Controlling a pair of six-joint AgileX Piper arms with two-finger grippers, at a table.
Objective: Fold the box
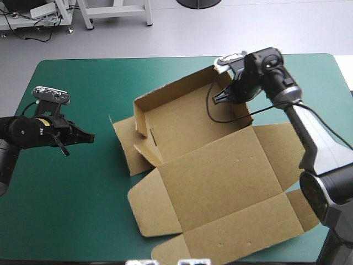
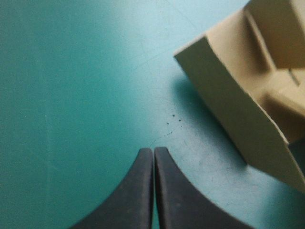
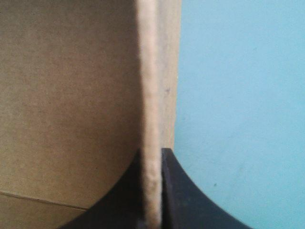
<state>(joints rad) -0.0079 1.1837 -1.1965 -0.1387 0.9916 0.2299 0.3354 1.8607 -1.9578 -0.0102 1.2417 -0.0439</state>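
Lid: the brown cut-board box (image 1: 220,182) sits mid-table, lid flat toward 6 o'clock, tray walls raised toward 12.
Right gripper (image 3: 152,153): black fins pinched on the tray's 3 o'clock wall.
Left gripper (image 2: 153,150): fins together, empty, at 9 o'clock, apart from the box.
Risk: the unpinned box may slide; the pinched wall may crease.
In the way: loose flap (image 1: 124,146) splayed at 9 o'clock.

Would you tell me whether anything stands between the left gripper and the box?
Nothing visible does. Only bare teal-green cover lies between the shut left gripper and the box, whose nearest flap faces it. The right gripper is shut on a far wall of the box.
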